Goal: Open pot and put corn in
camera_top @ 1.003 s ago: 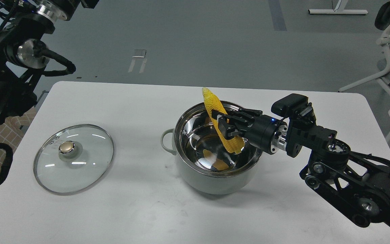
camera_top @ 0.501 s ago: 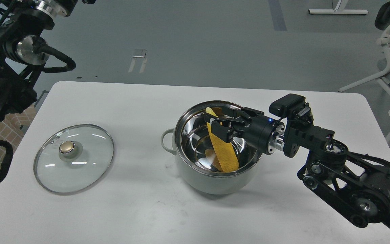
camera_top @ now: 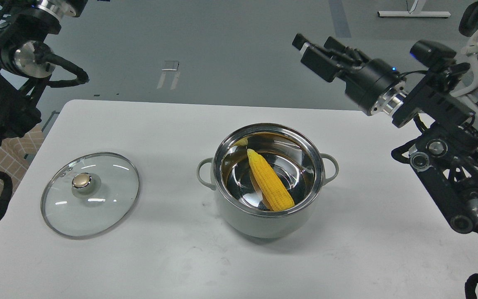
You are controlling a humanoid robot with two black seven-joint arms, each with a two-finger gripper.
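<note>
The pale grey-white pot stands open near the middle of the white table, its steel inside showing. The yellow corn lies inside it, tip pointing to the back left. My right gripper is open and empty, raised high above and behind the pot to its right. My left arm is folded at the upper left; its gripper is out of view.
The glass lid with a gold knob lies flat on the table left of the pot. White chair frames stand on the grey floor at the far right.
My right gripper let go of the corn, which dropped to lie in the pot, and then rose up and back to the right, clear of the pot.
</note>
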